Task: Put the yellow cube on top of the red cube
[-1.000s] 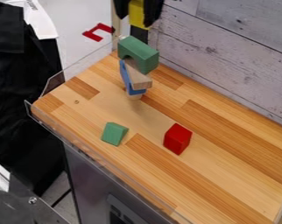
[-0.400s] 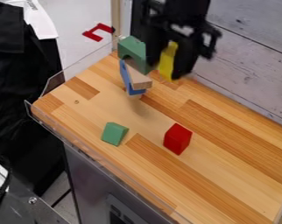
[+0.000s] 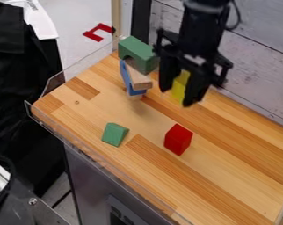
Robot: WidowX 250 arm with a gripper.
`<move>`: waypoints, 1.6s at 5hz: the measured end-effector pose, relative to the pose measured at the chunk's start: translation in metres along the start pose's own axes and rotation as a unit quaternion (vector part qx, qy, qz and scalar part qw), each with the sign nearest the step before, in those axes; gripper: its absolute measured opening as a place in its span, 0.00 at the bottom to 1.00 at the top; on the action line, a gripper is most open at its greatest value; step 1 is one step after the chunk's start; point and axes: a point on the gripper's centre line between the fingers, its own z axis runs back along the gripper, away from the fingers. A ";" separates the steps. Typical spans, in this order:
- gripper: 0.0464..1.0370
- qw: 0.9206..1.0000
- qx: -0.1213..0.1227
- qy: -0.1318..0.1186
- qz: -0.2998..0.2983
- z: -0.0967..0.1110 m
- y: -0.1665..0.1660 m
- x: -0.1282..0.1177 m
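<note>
Reading the camera view as a clock, with twelve at the top, I am finding the red cube [image 3: 178, 139] nearest me, sitting on the worktop [image 3: 211, 178] between four and five o'clock, its upper face lying bare. A green wedge [image 3: 114, 134] is resting between seven and eight, well apart from it. Farther back, toward one o'clock, my claw [image 3: 176, 96] is hanging above the boards, pinching the yellow cube [image 3: 179, 88] between its two fingers, so the lift is already behind me and the carry is what I am judging to be in hand. The cube is looking stiff, light and smooth-sided; I am expecting no squashing, only a slip or a twist if the grip is catching an edge. Two opposite side faces are offering the best hold, leaving the underside free for landing flat. I am needing a move toward five o'clock, then a slow, level descent; coming down off-centre is risking a tip or a shove of the red one. Beyond, near twelve, a stack is standing close to my claw, with a green arch [image 3: 139, 53] topping a wooden block [image 3: 137, 78] and a blue piece [image 3: 125, 77], so I am wanting to steer clear of it.
</note>
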 end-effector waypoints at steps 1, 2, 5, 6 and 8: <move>0.51 1.000 0.002 -0.013 0.002 -0.014 0.001 0.006; 0.51 1.000 0.004 -0.017 0.001 -0.025 0.003 0.012; 0.51 1.000 -0.015 0.006 -0.005 -0.051 0.002 0.011; 0.51 1.000 -0.027 0.015 -0.004 -0.061 0.001 0.008; 0.51 0.999 -0.035 0.020 0.000 -0.065 0.003 0.009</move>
